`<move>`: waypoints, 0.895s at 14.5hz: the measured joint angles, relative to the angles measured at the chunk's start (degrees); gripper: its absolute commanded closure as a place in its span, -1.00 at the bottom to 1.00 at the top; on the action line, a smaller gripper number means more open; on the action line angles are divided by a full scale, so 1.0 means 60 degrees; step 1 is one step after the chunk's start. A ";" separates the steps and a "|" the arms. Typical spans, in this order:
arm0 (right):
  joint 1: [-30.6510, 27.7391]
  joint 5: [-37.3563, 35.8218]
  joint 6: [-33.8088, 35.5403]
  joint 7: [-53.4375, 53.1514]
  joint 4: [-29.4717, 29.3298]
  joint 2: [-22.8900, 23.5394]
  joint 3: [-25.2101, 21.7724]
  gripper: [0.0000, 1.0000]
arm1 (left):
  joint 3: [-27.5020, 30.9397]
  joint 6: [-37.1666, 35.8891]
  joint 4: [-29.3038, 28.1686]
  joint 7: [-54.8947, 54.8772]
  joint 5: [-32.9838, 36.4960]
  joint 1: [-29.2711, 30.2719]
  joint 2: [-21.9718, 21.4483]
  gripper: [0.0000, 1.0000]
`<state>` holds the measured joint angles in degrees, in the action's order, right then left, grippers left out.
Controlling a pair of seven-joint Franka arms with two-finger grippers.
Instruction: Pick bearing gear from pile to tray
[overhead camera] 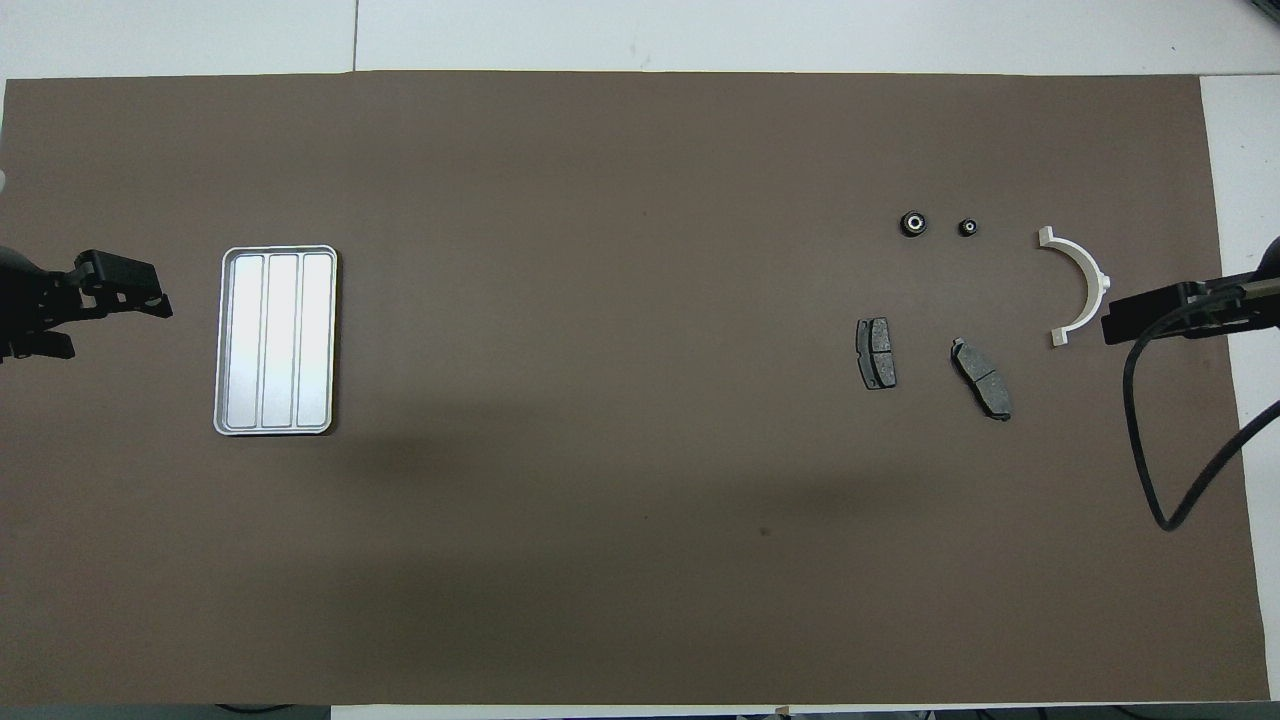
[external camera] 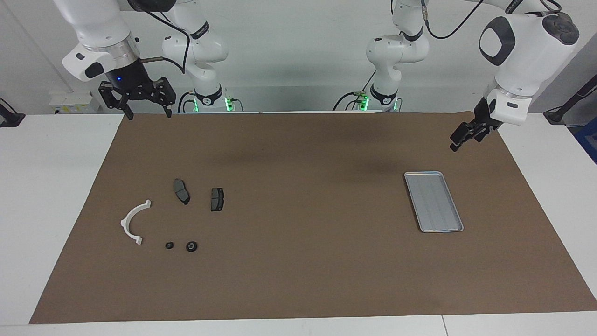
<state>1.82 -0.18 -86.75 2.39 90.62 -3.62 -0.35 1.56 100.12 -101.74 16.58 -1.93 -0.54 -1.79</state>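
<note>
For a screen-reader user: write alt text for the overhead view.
A brown mat holds an empty silver tray at the left arm's end and, at the right arm's end, two black gears, two brake pads and a white bracket. The open left gripper and right gripper hang empty.

Two gears (external camera: 169, 245) (external camera: 191, 246) are counted at the pile's 6 o'clock, two pads (external camera: 181, 191) (external camera: 217, 199) at its 12 o'clock, and one bracket (external camera: 133, 222) at its 9 o'clock in the facing view. One tray (external camera: 433, 201) is counted. Two claws (external camera: 146, 114) (external camera: 461, 138) are seen.
</note>
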 measured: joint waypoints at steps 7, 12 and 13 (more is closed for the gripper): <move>0.0009 -0.0106 0.0000 0.0000 0.0000 0.0068 0.0000 -1.00 | 0.0000 0.0000 0.0000 0.0000 0.0000 0.0000 0.0000 -1.00; 0.0015 -0.0231 -0.0218 0.0004 -0.0001 0.0355 0.0003 -1.00 | 0.0000 0.0000 0.0000 0.0000 0.0000 0.0000 0.0000 -1.00; 0.0017 -0.0232 -0.0363 0.0004 -0.0005 0.0494 0.0006 -1.00 | 0.0000 0.0000 0.0000 0.0000 0.0000 0.0000 0.0000 -1.00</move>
<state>1.92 -1.57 -88.93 2.41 90.59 -0.66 -0.32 1.56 100.12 -101.74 16.58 -1.93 -0.54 -1.79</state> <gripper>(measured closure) 0.000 0.000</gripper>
